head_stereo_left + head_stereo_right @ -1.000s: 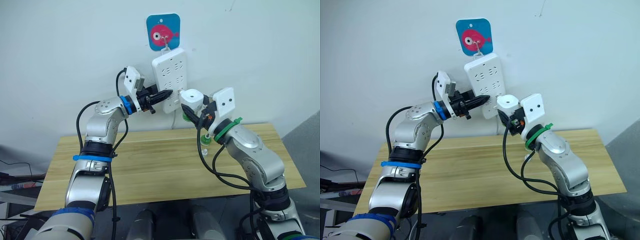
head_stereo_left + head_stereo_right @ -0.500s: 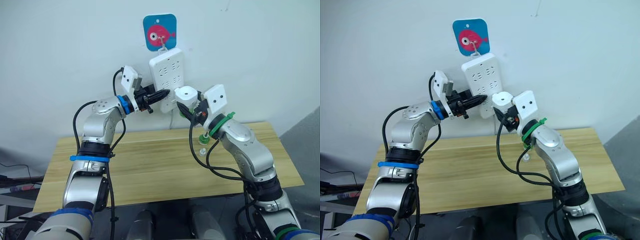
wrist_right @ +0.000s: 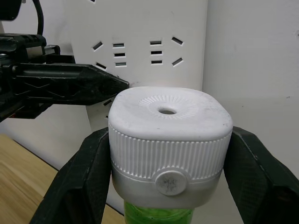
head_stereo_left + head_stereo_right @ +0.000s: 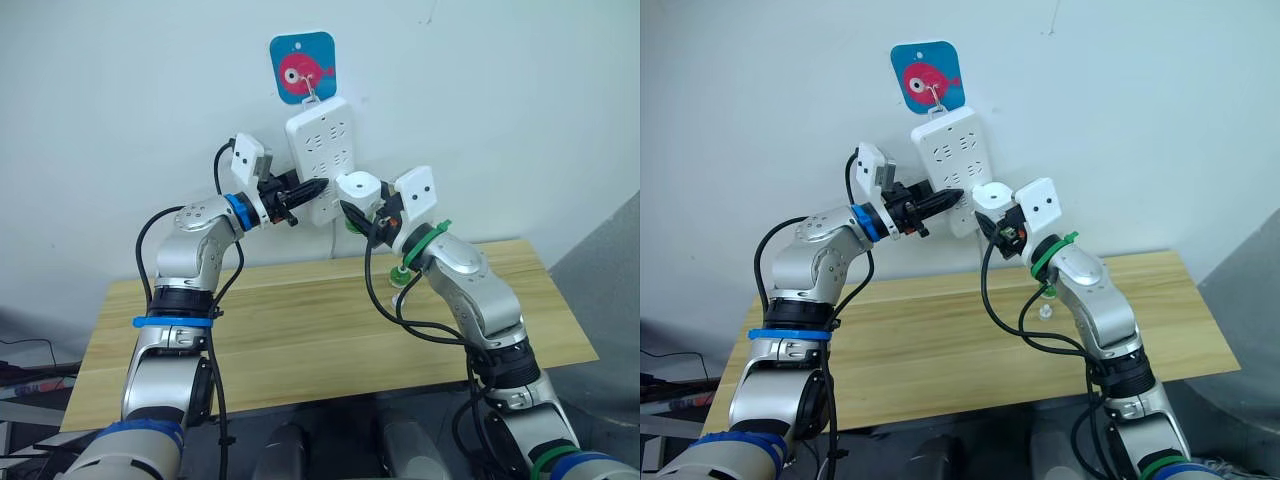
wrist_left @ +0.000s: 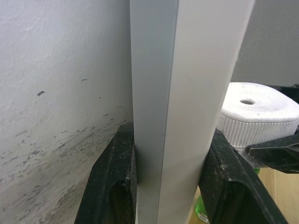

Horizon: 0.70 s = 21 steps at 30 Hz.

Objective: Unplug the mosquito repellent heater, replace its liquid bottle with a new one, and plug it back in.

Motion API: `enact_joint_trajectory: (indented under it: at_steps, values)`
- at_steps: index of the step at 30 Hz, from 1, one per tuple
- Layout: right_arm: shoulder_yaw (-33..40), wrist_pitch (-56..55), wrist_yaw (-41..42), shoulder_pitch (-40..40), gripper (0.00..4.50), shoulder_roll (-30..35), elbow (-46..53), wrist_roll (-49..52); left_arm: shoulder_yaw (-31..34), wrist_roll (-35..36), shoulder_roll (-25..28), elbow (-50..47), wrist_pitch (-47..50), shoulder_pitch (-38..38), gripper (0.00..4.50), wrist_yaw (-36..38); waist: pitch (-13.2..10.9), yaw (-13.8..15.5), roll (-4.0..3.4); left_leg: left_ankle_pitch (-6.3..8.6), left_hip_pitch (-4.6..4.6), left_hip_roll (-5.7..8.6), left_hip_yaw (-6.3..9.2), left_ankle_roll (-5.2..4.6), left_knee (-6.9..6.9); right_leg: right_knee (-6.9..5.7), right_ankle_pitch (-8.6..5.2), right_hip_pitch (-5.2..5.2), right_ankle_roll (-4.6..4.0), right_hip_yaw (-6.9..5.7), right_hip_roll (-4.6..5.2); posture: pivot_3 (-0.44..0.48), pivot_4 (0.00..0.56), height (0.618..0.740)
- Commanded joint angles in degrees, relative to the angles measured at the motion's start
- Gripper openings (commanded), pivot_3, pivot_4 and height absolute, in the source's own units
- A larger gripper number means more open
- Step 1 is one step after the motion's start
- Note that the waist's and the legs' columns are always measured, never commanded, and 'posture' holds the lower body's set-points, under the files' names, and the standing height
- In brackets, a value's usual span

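My right gripper (image 3: 169,186) is shut on the mosquito repellent heater (image 3: 170,140), a white ribbed unit with a round vent hole on top. A green liquid bottle (image 3: 159,215) sits under it. The heater (image 4: 358,188) is held up at the wall, just right of the lower part of the white power strip (image 4: 318,160). My left gripper (image 5: 168,186) is shut on the strip's side edge, one finger on each face. Its fingertips (image 4: 312,188) reach in from the left. A second small bottle with green liquid (image 4: 400,276) stands on the wooden table (image 4: 300,320).
The power strip hangs from a hook on a blue sticker with a pink fish (image 4: 302,66). Its cable drops behind the table. My right arm's black cables loop over the table's right half.
The whole picture has shifted left, so the camera moved. My right gripper has carried the heater slightly closer to the power strip. The left gripper keeps its hold on the strip.
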<state>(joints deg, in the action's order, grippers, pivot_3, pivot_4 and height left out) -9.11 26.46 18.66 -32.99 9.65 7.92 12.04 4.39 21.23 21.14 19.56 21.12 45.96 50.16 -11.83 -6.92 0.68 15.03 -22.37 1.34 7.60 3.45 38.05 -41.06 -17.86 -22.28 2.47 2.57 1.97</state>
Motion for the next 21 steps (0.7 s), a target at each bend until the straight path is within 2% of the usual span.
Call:
enact_joint_trajectory:
  at_steps: [1,8,9,11,12,17,21]
  values:
    - [0.9,-2.1,-0.9,-4.0,3.02,-1.4,-2.8,-1.3,-0.8,2.3,-1.6,-3.8,1.1,0.5,1.32,1.4,0.0,-0.1,0.00,-0.01,0.01,0.00,0.00,0.00,0.00,-0.01,0.01,0.00,-0.02,0.00,-0.02,-0.069,0.164,0.732]
    - [2.1,-1.8,1.5,-3.7,3.02,0.2,-1.2,-0.3,0.0,0.4,-0.8,-0.8,-1.8,1.8,1.32,0.8,0.0,-0.2,0.00,-0.07,0.01,-0.02,0.00,0.11,-0.02,-0.02,0.06,0.00,-0.09,-0.05,-0.20,-0.068,0.162,0.732]
    - [2.3,-1.6,1.6,-3.1,3.74,0.7,-0.2,-0.4,0.4,0.0,-0.6,0.1,-2.4,2.2,1.32,0.7,0.0,0.1,0.00,-0.10,0.00,-0.03,0.01,0.16,-0.03,-0.02,0.06,0.00,-0.09,-0.07,-0.21,-0.068,0.162,0.732]
    - [2.8,-0.5,1.4,-1.7,4.34,1.8,2.1,-0.6,0.8,-0.9,-0.1,2.0,-3.8,2.9,1.32,0.5,0.0,0.6,0.00,-0.12,-0.05,-0.03,0.04,0.18,-0.07,0.02,0.06,-0.01,-0.09,-0.10,-0.21,-0.066,0.163,0.732]
    - [2.8,0.5,1.5,-0.9,4.50,2.6,3.7,-0.6,0.9,-1.2,0.1,2.7,-4.4,3.1,1.32,0.6,0.0,0.7,0.00,-0.12,-0.14,-0.03,0.11,0.19,-0.07,0.12,0.06,-0.02,-0.09,-0.18,-0.21,-0.065,0.163,0.732]
    - [3.2,7.0,2.7,4.1,4.50,6.2,13.8,1.8,1.3,-2.4,0.6,5.5,-7.3,4.3,1.32,-0.8,0.0,1.1,0.00,-0.20,-0.52,0.06,0.11,0.35,-0.10,0.47,0.02,-0.20,-0.03,-0.19,0.05,-0.064,0.162,0.732]
    - [3.3,13.3,3.0,8.2,4.50,7.7,22.1,4.6,1.8,-3.1,1.0,7.0,-9.4,4.7,1.32,-2.6,0.0,1.4,0.01,-0.12,-0.46,0.07,0.10,0.19,-0.08,0.35,0.02,-0.19,-0.03,-0.16,0.06,-0.064,0.162,0.732]
